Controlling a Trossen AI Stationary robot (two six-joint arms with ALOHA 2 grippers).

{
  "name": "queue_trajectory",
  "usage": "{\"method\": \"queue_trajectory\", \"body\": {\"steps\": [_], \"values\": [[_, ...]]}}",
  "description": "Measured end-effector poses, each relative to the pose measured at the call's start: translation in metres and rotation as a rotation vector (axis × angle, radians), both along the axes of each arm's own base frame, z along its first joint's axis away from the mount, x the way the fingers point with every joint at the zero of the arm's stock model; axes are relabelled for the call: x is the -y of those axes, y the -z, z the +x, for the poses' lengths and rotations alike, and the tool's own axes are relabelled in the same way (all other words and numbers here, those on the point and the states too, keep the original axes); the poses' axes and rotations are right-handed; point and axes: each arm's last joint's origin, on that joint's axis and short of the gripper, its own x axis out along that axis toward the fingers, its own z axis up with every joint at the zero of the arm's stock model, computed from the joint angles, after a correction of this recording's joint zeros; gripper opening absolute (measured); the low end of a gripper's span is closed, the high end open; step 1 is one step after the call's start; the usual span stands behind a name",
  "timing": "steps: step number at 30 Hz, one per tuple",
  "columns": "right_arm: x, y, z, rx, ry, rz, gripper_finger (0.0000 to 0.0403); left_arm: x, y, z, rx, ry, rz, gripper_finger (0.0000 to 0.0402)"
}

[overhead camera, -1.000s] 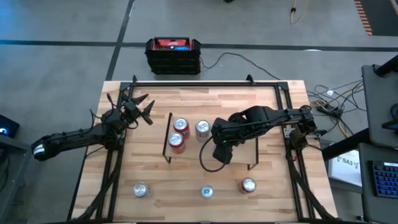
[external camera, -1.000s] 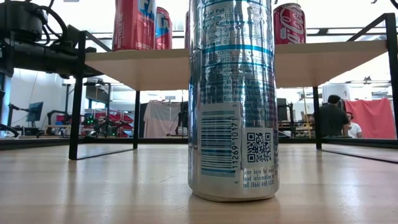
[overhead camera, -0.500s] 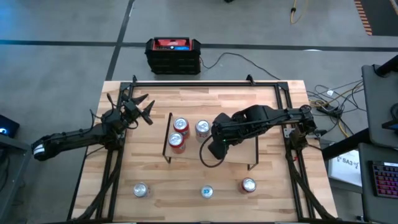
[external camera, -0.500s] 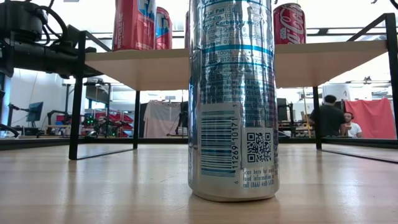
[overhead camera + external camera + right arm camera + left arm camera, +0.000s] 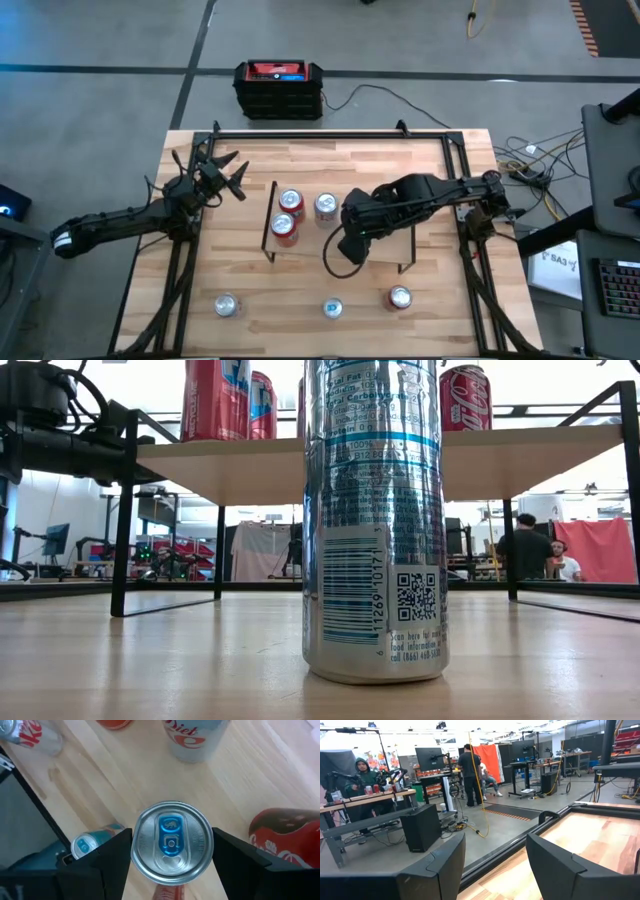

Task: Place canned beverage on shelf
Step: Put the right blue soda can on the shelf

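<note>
Currently the right end effector (image 5: 352, 243) pinches a silver can (image 5: 171, 851) over the shelf (image 5: 305, 248), near its edge, w/ a red can (image 5: 285, 837) close by — a nudge or off-edge release could topple either; left end effector (image 5: 225, 176) waits spread.

light: bright, even | low view: backlit, blown-out | shadows: soft

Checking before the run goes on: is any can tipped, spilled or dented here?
Nothing stands out. Four cans stand upright on the shelf, three more on the table in front. The right gripper holds a silver can upright between its fingers. The left gripper waits open at the side.
</note>
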Motion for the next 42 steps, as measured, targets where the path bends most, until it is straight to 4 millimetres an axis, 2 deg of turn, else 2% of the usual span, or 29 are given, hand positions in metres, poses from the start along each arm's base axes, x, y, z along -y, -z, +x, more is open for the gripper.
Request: {"method": "queue_trajectory", "body": {"steps": [18, 30, 42], "values": [[0.001, -0.009, -0.002, 0.04, -0.164, -0.11, 0.0236, 0.0, 0.0, 0.0, 0.0, 0.0, 0.0, 0.0195], [0.009, -0.008, 0.0, 0.052, 0.098, -0.052, 0.0235, 0.0, 0.0, 0.0, 0.0, 0.0, 0.0, 0.0195], [0.017, -0.002, 0.003, 0.04, 0.275, 0.006, 0.0235, 0.0, 0.0, 0.0, 0.0, 0.0, 0.0, 0.0195]]}}
